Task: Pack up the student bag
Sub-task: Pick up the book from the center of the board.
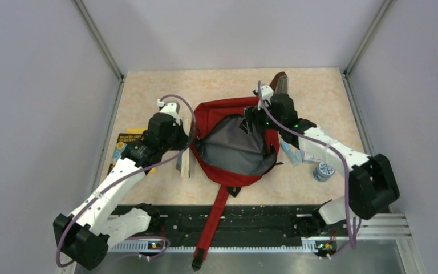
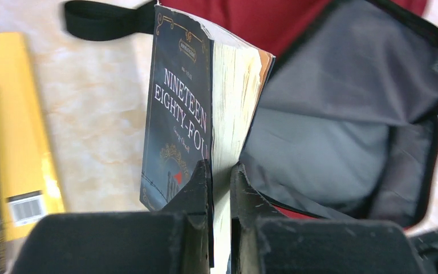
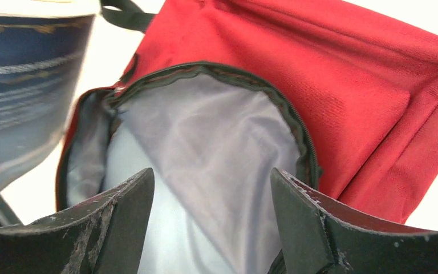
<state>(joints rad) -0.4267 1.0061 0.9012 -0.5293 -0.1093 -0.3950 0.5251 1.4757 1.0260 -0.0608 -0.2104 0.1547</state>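
TOP EXTERNAL
- Student bag (image 1: 234,145): lies flat mid-table. The mouth is unzipped and gaping, showing grey lining.
- Long red strap (image 1: 211,220): trails from the bag toward the arm bases.
- Left gripper (image 1: 183,136): at the bag's left rim, carrying a paperback (image 1: 186,157) on edge just outside the opening.
- Right gripper (image 1: 252,121): over the bag's far right rim, by the zipper edge.
- Yellow book (image 1: 126,144): left of the bag, apart from it and partly under the left arm.
- Bottle (image 1: 323,170): right of the bag, near it.

LEFT WRIST
- Jaws: almost closed, pinching the paperback partway along its long open edge, with the fingers (image 2: 197,188) pressed on both covers.
- Paperback: upright, with a dark cover and the page block facing the camera. It sits beside the bag's mouth, not yet inside.

RIGHT WRIST
- Jaws: wide apart with nothing between them, and the bag's lining shows through the gap.
- Contact with rim: cannot tell.

RISKS
- Mouth collapse: likely. With the right jaws off the fabric, the soft upper flap may sag and narrow the opening.
- Book snag: the leading corner could catch the zipper rim or push the whole bag sideways, since nothing pins the bag down.
- Grip slip: the pinch is small and partway along the long open edge. The paperback may pivot or fan open when tipped toward the bag.
- Arm clash: both grippers crowd the same opening.
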